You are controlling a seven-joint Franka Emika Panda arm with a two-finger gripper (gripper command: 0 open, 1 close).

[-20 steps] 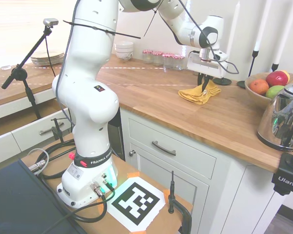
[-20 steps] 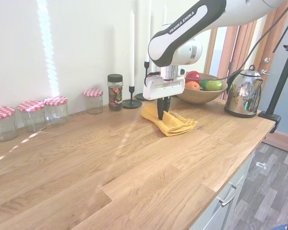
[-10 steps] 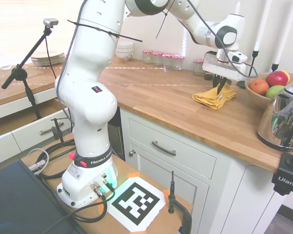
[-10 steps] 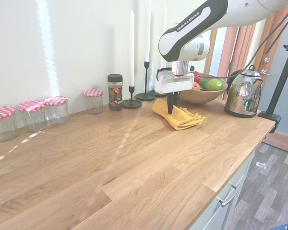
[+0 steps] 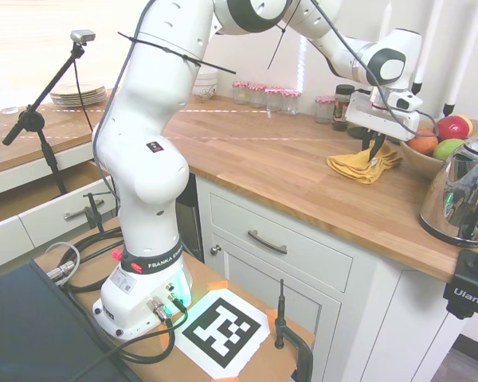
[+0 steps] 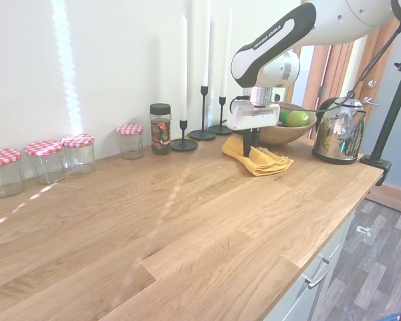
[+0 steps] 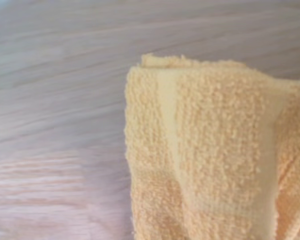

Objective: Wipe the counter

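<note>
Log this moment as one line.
phase: wiping | gripper: down on yellow cloth | cloth: bunched on counter | close by: fruit bowl, kettle

"FRANKA EMIKA" on arm [image 6: 271, 39]

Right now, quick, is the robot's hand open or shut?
Hand: shut, pinching the yellow cloth down on the counter.
</note>
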